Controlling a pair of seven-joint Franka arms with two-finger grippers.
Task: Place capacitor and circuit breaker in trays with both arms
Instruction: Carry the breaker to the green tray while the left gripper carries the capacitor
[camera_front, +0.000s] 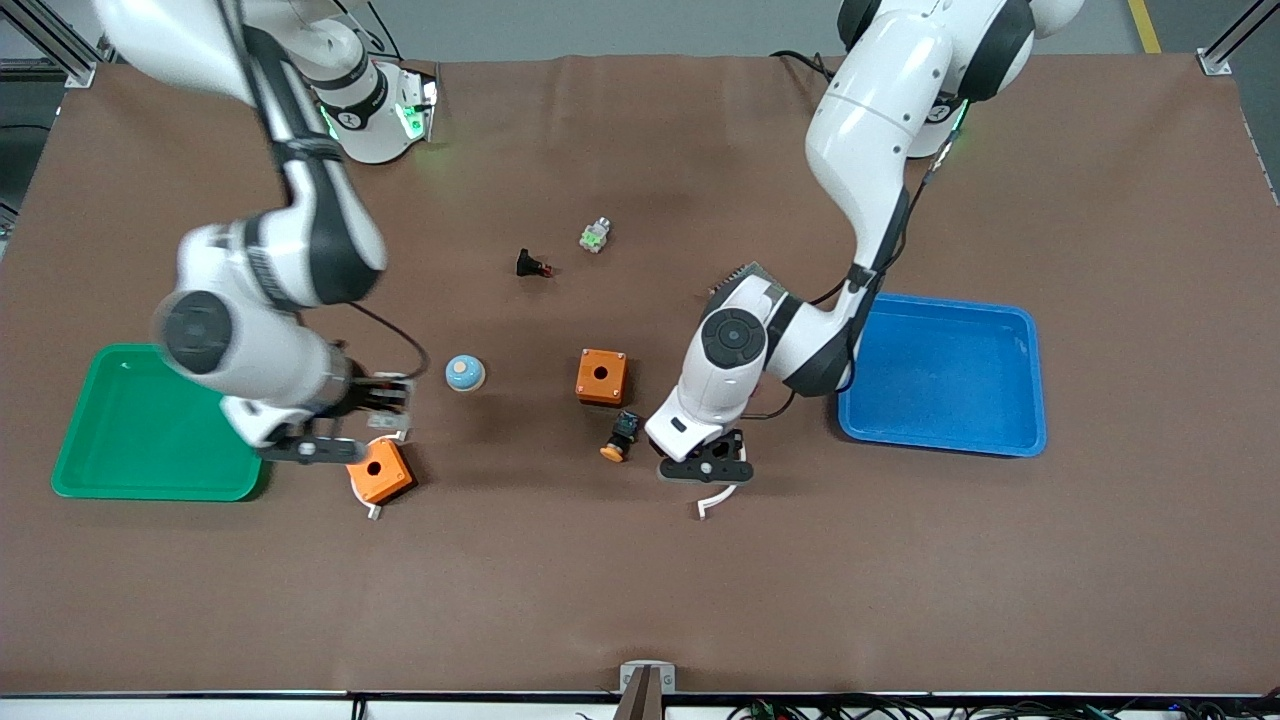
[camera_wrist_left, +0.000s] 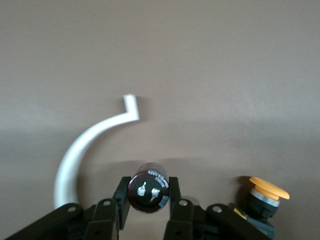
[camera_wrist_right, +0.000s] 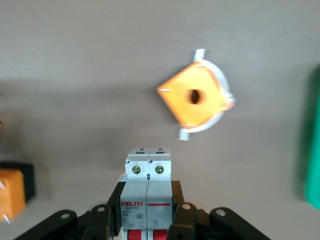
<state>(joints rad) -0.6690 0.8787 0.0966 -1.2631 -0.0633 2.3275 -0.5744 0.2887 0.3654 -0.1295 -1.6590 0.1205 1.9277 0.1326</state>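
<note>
My left gripper (camera_front: 705, 470) hangs low over the table beside the black-and-orange push button (camera_front: 620, 437). It is shut on the capacitor (camera_wrist_left: 147, 186), a small dark cylinder whose two metal pins show between the fingers. The capacitor is hidden under the hand in the front view. My right gripper (camera_front: 385, 398) is over the table beside the green tray (camera_front: 150, 493). It is shut on the circuit breaker (camera_wrist_right: 147, 182), a white block with red levers. An orange box (camera_front: 380, 470) on a white ring lies just nearer the camera.
A blue tray (camera_front: 940, 375) lies toward the left arm's end. A curved white strip (camera_front: 720, 500) lies by the left gripper. A second orange box (camera_front: 602, 376), a blue dome (camera_front: 465, 373), a black switch (camera_front: 530, 265) and a white-green part (camera_front: 595, 235) lie mid-table.
</note>
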